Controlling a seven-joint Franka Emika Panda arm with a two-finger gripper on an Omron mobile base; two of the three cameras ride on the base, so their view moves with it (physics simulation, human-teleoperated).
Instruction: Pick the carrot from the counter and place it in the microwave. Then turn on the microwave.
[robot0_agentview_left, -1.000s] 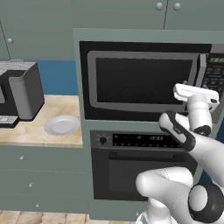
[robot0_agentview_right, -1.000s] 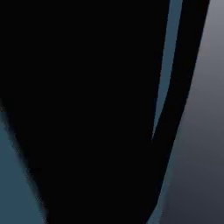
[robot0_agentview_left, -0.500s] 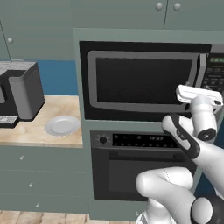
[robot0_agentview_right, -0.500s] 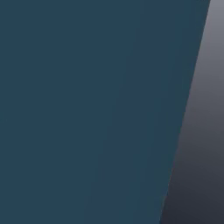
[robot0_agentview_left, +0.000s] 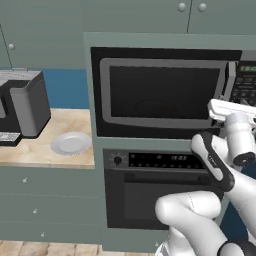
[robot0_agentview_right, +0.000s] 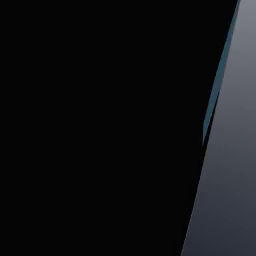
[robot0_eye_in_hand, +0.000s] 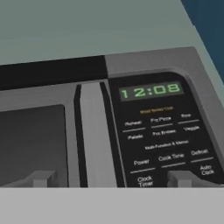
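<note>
The microwave (robot0_agentview_left: 160, 92) is built into the grey-green cabinet wall, and its dark window door is shut. My gripper (robot0_agentview_left: 226, 107) hovers in front of the microwave's right end, near the keypad (robot0_agentview_left: 246, 82). In the hand view the gripper (robot0_eye_in_hand: 111, 179) is open with nothing between the fingertips (robot0_eye_in_hand: 43, 178). It faces the door handle (robot0_eye_in_hand: 94, 135) and the keypad, below the green display (robot0_eye_in_hand: 151, 91) reading 12:08. The beige counter (robot0_agentview_left: 45, 150) lies to the left. The carrot is out of view.
A round grey plate (robot0_agentview_left: 71, 143) sits on the counter beside a black appliance (robot0_agentview_left: 22, 107). A black oven (robot0_agentview_left: 160, 192) with knobs is under the microwave. Upper cabinets run above. A dark surface (robot0_agentview_right: 100, 125) sits very close in the right base view.
My hand has drifted slightly to the right, toward the keypad. The jaws stay open. The right base view went from dark to blue and back to dark.
</note>
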